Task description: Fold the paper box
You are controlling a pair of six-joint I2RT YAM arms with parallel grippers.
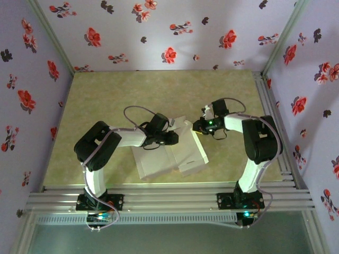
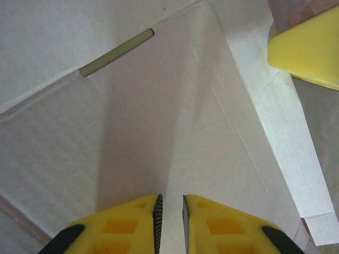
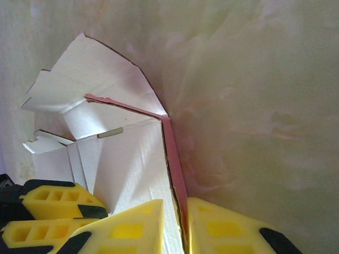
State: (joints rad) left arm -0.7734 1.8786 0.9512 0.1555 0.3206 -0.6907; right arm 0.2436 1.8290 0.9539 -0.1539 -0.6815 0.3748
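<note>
On paper box point(image 3: 130, 169), part-open right tool point(image 3: 177, 211)

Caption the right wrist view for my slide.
Right gripper straddles a pink-edged upright wall of the paper box.

I am reading no words, numbers, labels or brand marks on the paper box point(image 1: 168, 154), nor anywhere else in these views.
</note>
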